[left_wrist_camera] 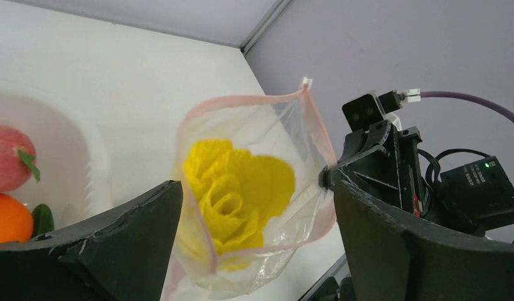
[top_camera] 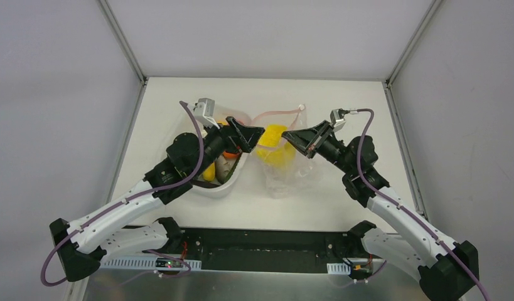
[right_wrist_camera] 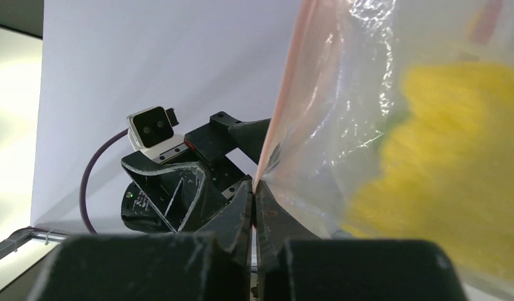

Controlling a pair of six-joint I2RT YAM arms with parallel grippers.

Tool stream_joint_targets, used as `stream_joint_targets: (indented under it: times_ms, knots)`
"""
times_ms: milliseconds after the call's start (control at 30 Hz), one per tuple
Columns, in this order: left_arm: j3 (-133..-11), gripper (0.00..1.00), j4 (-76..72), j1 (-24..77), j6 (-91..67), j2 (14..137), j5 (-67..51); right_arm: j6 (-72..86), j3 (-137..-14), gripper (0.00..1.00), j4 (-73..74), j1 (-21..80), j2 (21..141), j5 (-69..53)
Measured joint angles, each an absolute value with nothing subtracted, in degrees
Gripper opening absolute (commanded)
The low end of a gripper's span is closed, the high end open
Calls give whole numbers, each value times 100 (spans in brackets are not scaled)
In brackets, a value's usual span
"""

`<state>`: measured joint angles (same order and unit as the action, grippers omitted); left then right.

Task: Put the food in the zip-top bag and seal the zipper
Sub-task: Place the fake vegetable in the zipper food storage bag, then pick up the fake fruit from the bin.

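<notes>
Zip-top bag (top_camera: 282,182) stands crinkled and clear at mid-counter (top_camera: 179,100), its mouth open toward the far edge. Its pink-red zipper (top_camera: 276,113) curves in an unsealed loop. A ruffled yellow toy food (top_camera: 272,144) sits inside, showing through the plastic. The right gripper (top_camera: 289,139) has its jaws pressed together on the bag's right edge just below the zipper, holding that side up. The left gripper (top_camera: 255,139) sits just beside the bag's left side, jaws wide apart, the bag showing between them in its wrist view. White counter shows beyond the bag, and grey walls (top_camera: 53,94) close three sides. A white tub (top_camera: 232,183), just left of the bag and partly under the left arm (top_camera: 128,207), holds an orange fruit (left_wrist_camera: 6,219), a pink-red fruit (left_wrist_camera: 9,157), a yellow piece (top_camera: 208,172) and a cream piece (top_camera: 224,164).
</notes>
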<state>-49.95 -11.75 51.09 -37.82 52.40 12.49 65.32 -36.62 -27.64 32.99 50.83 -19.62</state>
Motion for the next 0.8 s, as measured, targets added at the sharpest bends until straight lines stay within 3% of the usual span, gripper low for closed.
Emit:
stream_joint_targets:
  times_ms: [300, 433, 800]
  knots:
    - [-5360, 95, 244, 5109, -3175, 4917, 1343, 5756, -3811, 2, -2460, 3142, 4932, -2493]
    - [-5524, 95, 663, 5109, -2993, 4877, 1400, 4554, -4788, 2, -812, 3127, 4963, -2534]
    - [-5806, 99, 1494, 5109, -2615, 4871, 1898, 1496, -7144, 2, 2565, 3120, 4598, -764]
